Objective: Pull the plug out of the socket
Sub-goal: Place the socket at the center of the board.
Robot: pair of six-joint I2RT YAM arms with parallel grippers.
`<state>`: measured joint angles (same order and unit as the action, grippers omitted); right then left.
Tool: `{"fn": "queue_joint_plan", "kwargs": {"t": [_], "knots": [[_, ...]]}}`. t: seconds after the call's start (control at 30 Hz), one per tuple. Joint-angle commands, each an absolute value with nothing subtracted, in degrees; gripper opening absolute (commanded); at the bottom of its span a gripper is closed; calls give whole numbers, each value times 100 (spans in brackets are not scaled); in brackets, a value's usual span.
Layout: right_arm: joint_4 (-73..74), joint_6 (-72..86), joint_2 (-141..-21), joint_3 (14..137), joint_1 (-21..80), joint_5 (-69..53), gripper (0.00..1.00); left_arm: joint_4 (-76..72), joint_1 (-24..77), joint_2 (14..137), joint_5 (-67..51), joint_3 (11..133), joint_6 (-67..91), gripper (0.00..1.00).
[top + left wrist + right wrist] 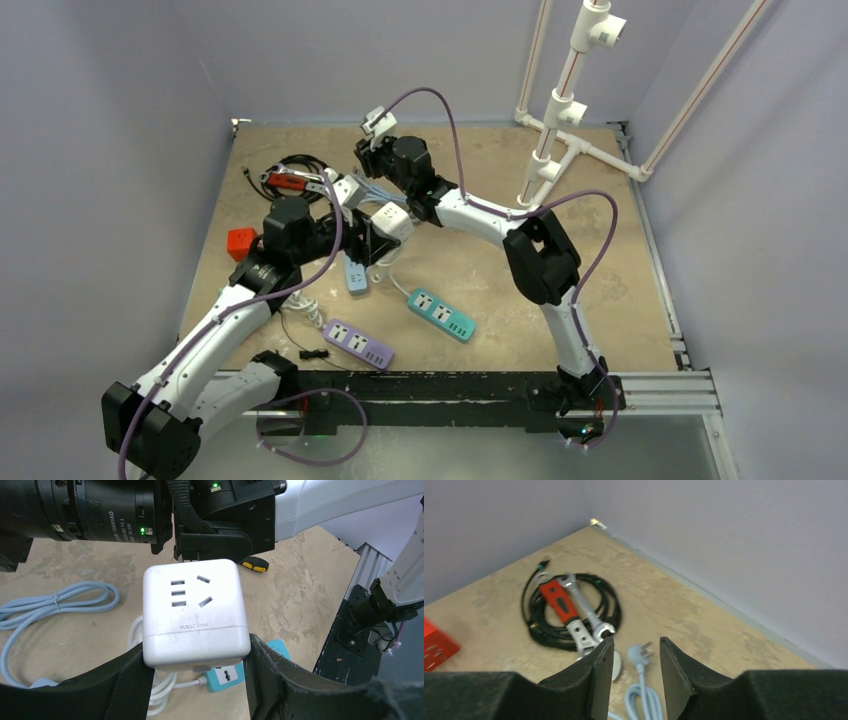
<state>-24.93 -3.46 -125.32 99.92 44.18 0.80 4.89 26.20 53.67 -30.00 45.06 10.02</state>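
Left hand [197, 661] clenched on white cube socket [195, 612], left of the counter [684, 615] centre. Plug [640, 653] lies loose toward the far-left corner, right hand [636, 647] released above it. Pull looks done; next likely setting the socket down.

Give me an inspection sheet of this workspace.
Surface: mottled tan table.
Job's things: white cube socket, slots on its visible face empty; pale blue plug lying loose on the table.
Clutter: red box, teal power strip, purple power strip, red-handled tool.
Grippers: left gripper clamps the socket; right gripper open, empty, above the plug.
Cables: black coil; pale blue cord.
Surroundings: white pipe frame, lavender walls.
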Motion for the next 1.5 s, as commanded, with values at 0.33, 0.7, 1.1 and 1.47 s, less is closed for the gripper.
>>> {"fn": "queue_joint_plan", "kwargs": {"t": [0.33,0.7,1.1,1.47], "knots": [[-2683,-45,-10913,8874,4589,1480,70,428,2859,5695,-2105,4893,1012,0],[-2353,165,-8975,7597,4596,1200,86,268,2427,5812,-2036,4867,1578,0],[-4391,26,-6585,4016,4605,-485,86,-2260,1143,6756,-4124,4492,4053,0],[-6049,54,-6951,2640,5057,-47,75,-2291,1269,6751,-4898,4226,4034,0]]}}
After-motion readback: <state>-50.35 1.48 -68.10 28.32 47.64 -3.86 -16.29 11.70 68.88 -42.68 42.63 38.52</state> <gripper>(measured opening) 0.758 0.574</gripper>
